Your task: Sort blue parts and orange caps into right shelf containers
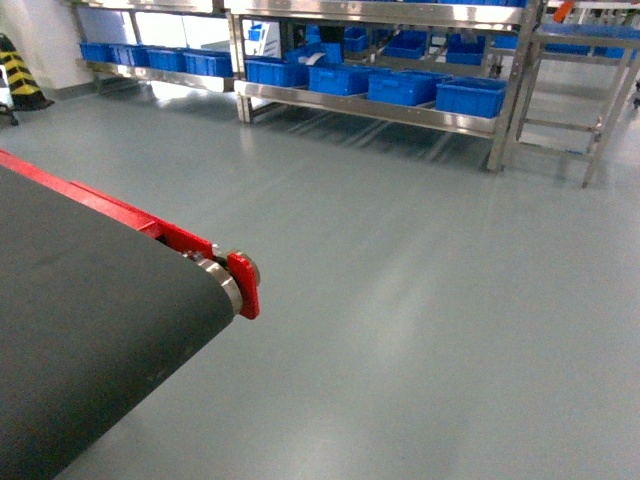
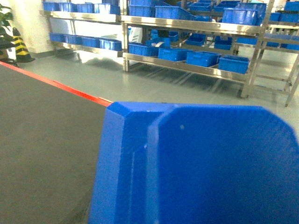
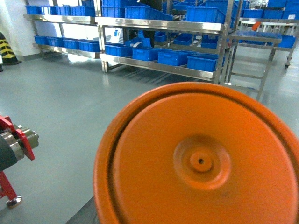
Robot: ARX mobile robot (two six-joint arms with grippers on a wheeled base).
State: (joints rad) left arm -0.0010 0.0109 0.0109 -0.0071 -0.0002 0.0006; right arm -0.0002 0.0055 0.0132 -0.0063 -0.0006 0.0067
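- A flat, bright-blue plastic part (image 2: 196, 163) with chamfered corners fills the lower left wrist view, close to the lens, over the dark belt.
- A round orange plastic cap (image 3: 201, 161) with a raised centre boss fills the lower right wrist view.
- The grippers' jaws are most likely clamped on these pieces.
- Bright-blue rectangular plastic crates (image 1: 470, 96) sit in a row on the low steel shelf (image 1: 370, 108) across the grey floor (image 1: 420, 300), well apart from the robot.
- A dark grey conveyor belt (image 1: 80, 330) with a red side rail (image 1: 150, 228) ends at a metal roller (image 1: 225, 280).
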